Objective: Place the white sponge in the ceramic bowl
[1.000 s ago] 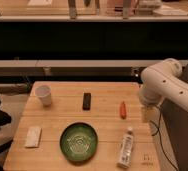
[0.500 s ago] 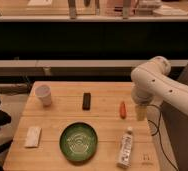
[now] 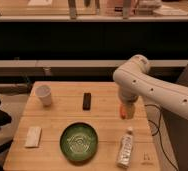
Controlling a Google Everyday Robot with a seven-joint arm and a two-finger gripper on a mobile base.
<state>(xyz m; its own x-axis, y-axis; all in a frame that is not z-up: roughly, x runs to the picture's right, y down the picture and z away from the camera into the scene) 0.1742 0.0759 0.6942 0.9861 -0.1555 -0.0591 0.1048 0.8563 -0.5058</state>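
White sponge (image 3: 33, 136) lies flat near the front left of the wooden table (image 3: 105, 126), at about 9 o'clock from the green bowl (image 3: 79, 142) and a little apart from it, with nothing touching it. The bowl sits near the front edge at the middle of the table and shows only its paler patterned centre inside. At 3 o'clock from the bowl a white bottle (image 3: 125, 148) lies on its side, its cap pointing away toward 12 o'clock. Farther back, at 12 o'clock from the bowl, a small black bar (image 3: 87, 101) lies lengthwise on the wood. A white paper cup (image 3: 43, 94) stands upright at about 11 o'clock, near the far left corner. At roughly 2 o'clock from the bowl a small orange thing (image 3: 122, 111) lies on the table, partly hidden by the gripper (image 3: 127, 108), which hangs well above the table over the right side, well apart from the white sponge. Whether the gripper is open or closed I cannot tell. The white arm (image 3: 152, 90) reaches in from 3 o'clock. Behind the table run dark shelves (image 3: 62, 40).
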